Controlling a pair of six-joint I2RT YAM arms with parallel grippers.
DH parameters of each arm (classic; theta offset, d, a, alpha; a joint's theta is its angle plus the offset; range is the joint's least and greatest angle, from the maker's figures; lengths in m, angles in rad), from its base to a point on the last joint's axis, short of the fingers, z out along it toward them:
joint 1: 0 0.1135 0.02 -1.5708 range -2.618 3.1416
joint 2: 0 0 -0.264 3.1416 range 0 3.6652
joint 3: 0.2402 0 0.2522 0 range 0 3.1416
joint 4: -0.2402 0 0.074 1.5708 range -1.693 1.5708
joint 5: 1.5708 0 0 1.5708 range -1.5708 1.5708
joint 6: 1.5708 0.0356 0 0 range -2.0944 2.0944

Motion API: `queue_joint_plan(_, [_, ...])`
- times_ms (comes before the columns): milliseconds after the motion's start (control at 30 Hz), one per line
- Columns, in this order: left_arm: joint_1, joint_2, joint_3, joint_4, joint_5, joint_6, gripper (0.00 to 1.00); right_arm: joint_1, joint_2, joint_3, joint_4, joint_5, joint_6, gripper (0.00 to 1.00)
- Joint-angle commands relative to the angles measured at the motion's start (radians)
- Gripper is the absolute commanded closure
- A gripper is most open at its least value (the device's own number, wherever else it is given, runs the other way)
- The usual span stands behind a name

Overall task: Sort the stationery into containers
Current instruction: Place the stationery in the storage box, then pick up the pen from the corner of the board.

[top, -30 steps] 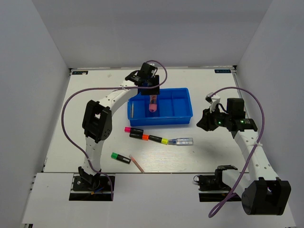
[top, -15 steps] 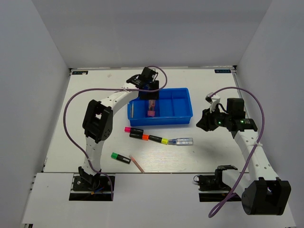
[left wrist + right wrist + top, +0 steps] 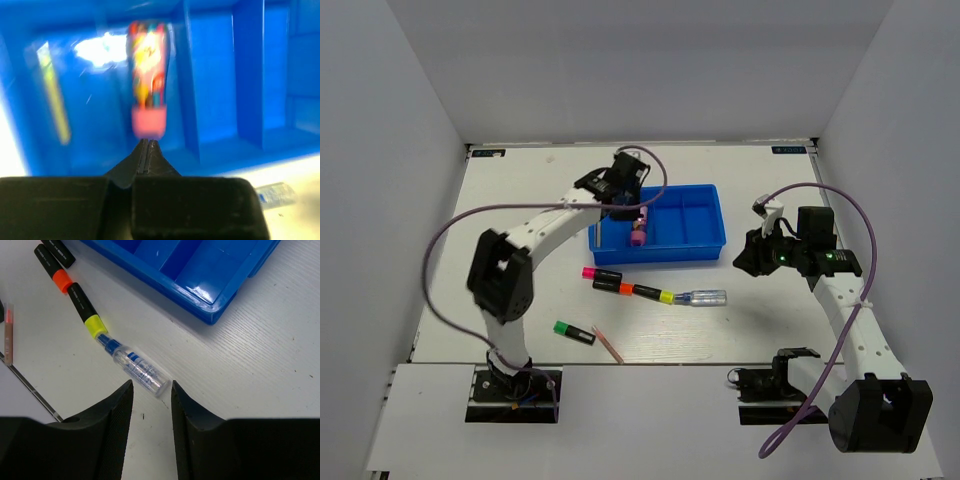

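Overhead feed looks bright and even to me. The white table is nearly blown out, with only faint soft shadows. My left wrist cam is a smeary mess: pink marker and blue tray blurred, white glare on the tray floor. Right wrist is crisp, slight sheen on the plastic.
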Motion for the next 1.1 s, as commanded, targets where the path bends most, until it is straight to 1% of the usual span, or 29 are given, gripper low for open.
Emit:
queue_joint_plan(0, [-0.082, -0.278, -0.152, -0.099, -0.191, -0.169, 1.0, -0.003, -0.003, 0.02, -0.002, -0.012, -0.016, 0.6])
queue_joint_plan(33, [-0.108, -0.32, -0.194, -0.122, -0.228, -0.234, 1.0, 0.0, -0.003, 0.02, 0.0, -0.009, -0.011, 0.49])
queue_joint_plan(67, [-0.158, -0.435, -0.235, -0.142, -0.332, -0.292, 0.99, -0.001, 0.0, 0.02, 0.004, -0.006, -0.004, 0.32])
queue_joint_plan(100, [-0.183, -0.465, -0.354, -0.152, -0.356, -0.334, 0.93, 0.0, 0.002, 0.02, 0.006, 0.009, -0.001, 0.16])
queue_joint_plan(133, [-0.22, -0.495, -0.39, -0.216, -0.391, -0.378, 0.87, 0.0, 0.005, 0.018, 0.004, 0.015, 0.005, 0.1])
queue_joint_plan(167, [-0.241, -0.557, -0.444, -0.247, -0.399, -0.546, 0.82, -0.001, 0.011, 0.021, 0.006, 0.017, 0.006, 0.1])
queue_joint_plan(200, [-0.249, -0.568, -0.467, -0.274, -0.385, -0.593, 0.8, 0.002, 0.017, 0.026, 0.009, 0.021, 0.01, 0.1])
queue_joint_plan(233, [-0.277, -0.579, -0.512, -0.329, -0.379, -0.643, 0.78, 0.002, 0.022, 0.029, 0.0, 0.02, 0.007, 0.13])
queue_joint_plan(267, [-0.286, -0.593, -0.545, -0.351, -0.371, -0.779, 0.74, 0.0, 0.031, 0.032, -0.002, 0.012, 0.007, 0.64])
queue_joint_plan(300, [-0.294, -0.596, -0.556, -0.366, -0.362, -0.818, 0.67, 0.002, 0.039, 0.041, -0.012, 0.006, 0.009, 0.95])
queue_joint_plan(333, [-0.306, -0.602, -0.584, -0.377, -0.363, -0.875, 0.63, 0.0, 0.043, 0.041, -0.017, 0.008, 0.013, 1.0])
queue_joint_plan(400, [-0.355, -0.569, -0.593, -0.374, -0.389, -0.914, 0.59, 0.002, 0.05, 0.043, -0.026, -0.012, 0.01, 1.0])
queue_joint_plan(433, [-0.389, -0.555, -0.578, -0.408, -0.402, -0.976, 0.58, 0.002, 0.05, 0.04, -0.025, -0.014, 0.012, 1.0])
queue_joint_plan(467, [-0.395, -0.539, -0.569, -0.423, -0.408, -0.986, 0.58, -0.001, 0.047, 0.038, -0.023, -0.014, 0.012, 1.0])
queue_joint_plan(500, [-0.407, -0.498, -0.56, -0.469, -0.414, -1.062, 0.58, -0.001, 0.046, 0.035, -0.019, -0.014, 0.013, 0.97])
queue_joint_plan(533, [-0.415, -0.486, -0.543, -0.474, -0.416, -1.064, 0.58, 0.002, 0.045, 0.037, -0.016, -0.009, 0.012, 0.95])
queue_joint_plan(567, [-0.421, -0.475, -0.534, -0.477, -0.408, -1.064, 0.58, -0.001, 0.043, 0.035, -0.016, -0.009, 0.012, 0.95])
queue_joint_plan(667, [-0.43, -0.429, -0.556, -0.452, -0.382, -1.099, 0.61, 0.0, 0.042, 0.037, -0.016, -0.009, 0.007, 0.92])
queue_joint_plan(833, [-0.455, -0.441, -0.625, -0.419, -0.368, -1.233, 0.61, 0.0, 0.037, 0.037, -0.012, -0.008, -0.001, 0.9])
queue_joint_plan(900, [-0.467, -0.438, -0.665, -0.41, -0.36, -1.26, 0.61, -0.001, 0.039, 0.037, -0.014, -0.006, -0.001, 0.9])
queue_joint_plan(1067, [-0.472, -0.403, -0.722, -0.31, -0.299, -1.291, 0.59, -0.001, 0.036, 0.037, -0.017, -0.005, -0.002, 0.88])
